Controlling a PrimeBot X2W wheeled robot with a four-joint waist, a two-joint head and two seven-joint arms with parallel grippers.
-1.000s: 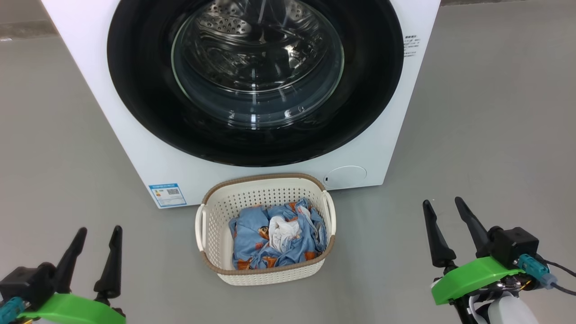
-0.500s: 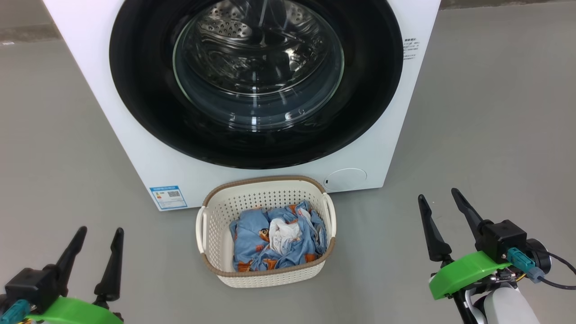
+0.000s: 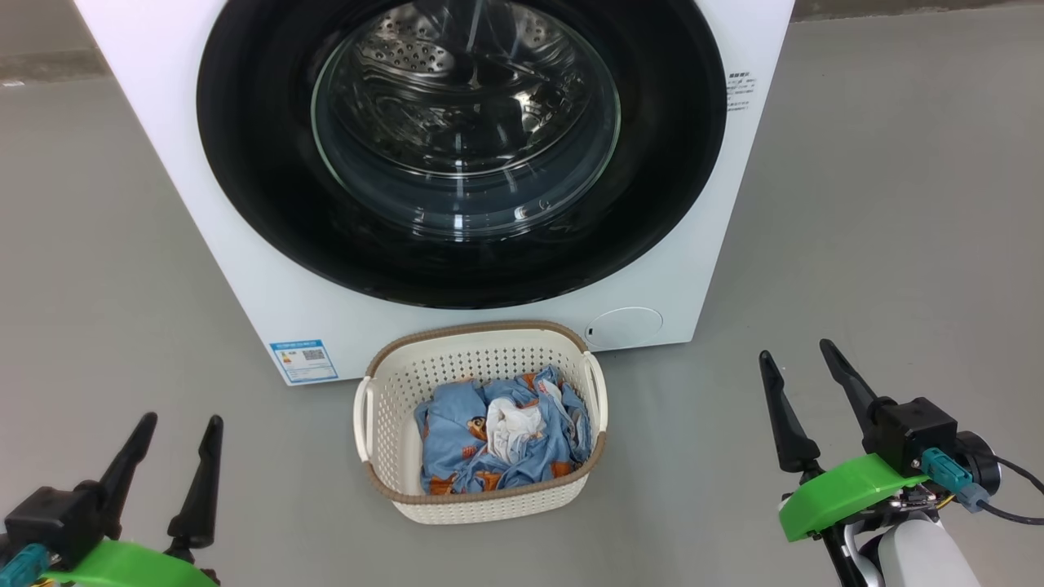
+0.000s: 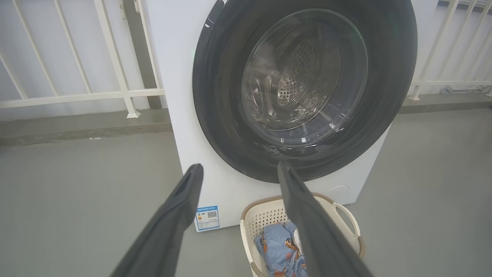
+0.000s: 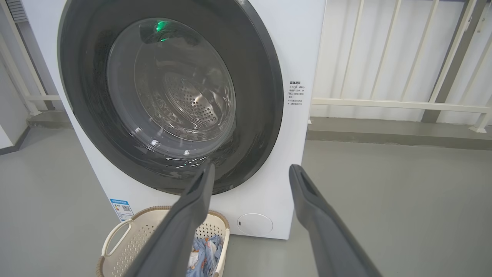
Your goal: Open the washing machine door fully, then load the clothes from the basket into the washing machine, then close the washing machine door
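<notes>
Little has changed over the last second: the whole head view has slid down a touch, so the camera has moved, not the washing machine [image 3: 245,326]; against that shift the right gripper [image 3: 795,350] has lifted slightly, fingers apart and empty; the left gripper [image 3: 182,420] stays low, fingers likewise apart; the washing machine door [image 3: 245,163] sits shut against the white front; the clothes [image 3: 457,424] lie in the basket [image 3: 481,330] on the floor just before the machine; the task looks barely begun, the door-opening reach only starting.
</notes>
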